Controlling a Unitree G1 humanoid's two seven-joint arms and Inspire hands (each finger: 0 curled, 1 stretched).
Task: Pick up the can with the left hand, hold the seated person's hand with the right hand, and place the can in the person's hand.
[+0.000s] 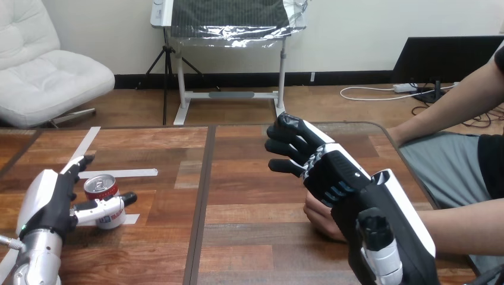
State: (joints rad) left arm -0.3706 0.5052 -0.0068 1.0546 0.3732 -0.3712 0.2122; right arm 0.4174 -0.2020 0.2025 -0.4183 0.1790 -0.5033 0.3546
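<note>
Fingers (80, 166) and thumb of the left hand (50, 205) bracket the can (100, 185) loosely, not clamped; lifting now could tip or drop it.

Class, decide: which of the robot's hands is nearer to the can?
Left. The left hand is at the can, thumb across its front; the right hand hangs far off, above the person's hand.

The left hand (54, 208) was black across its palm, with a white shell on its back and a white thumb tipped in black, and the left forearm (37, 256) was silver. The right hand (333, 175) had black fingers banded in white, and the right forearm (405, 221) was cased in white over black.
</note>
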